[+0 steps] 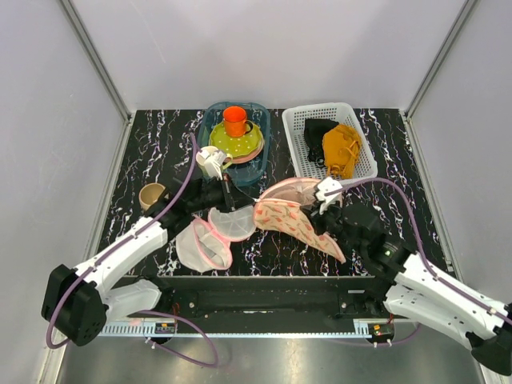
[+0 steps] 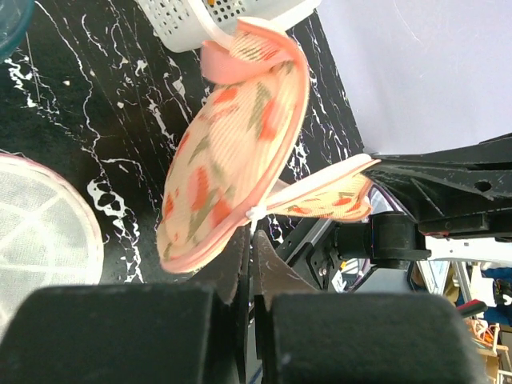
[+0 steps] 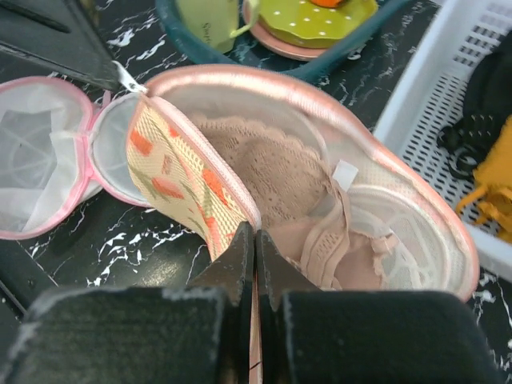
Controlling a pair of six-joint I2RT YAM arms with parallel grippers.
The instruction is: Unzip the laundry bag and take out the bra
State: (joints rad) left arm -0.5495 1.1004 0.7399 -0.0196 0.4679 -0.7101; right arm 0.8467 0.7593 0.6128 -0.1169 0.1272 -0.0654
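Note:
The laundry bag [image 1: 290, 212] lies at the table's middle, unzipped, its printed peach flap [image 3: 176, 176] lifted away from the other half. Inside, on the white mesh dome, rests the pale pinkish-beige bra [image 3: 280, 172] with a small white tag [image 3: 346, 174]. My left gripper [image 2: 254, 234] is shut on the bag's white zip pull [image 2: 256, 213] at the bag's left end [image 1: 240, 200]. My right gripper [image 3: 256, 238] is shut on the flap's pink zip edge, right beside the bra, at the bag's near right side [image 1: 318, 214].
A round white mesh pouch with pink rim [image 1: 210, 238] lies open just left of the bag. Behind stand a blue bin [image 1: 258, 164] of dishes, a white basket [image 1: 300, 156] holding black and mustard garments, a white mug [image 1: 210, 162] and a beige cup [image 1: 152, 194].

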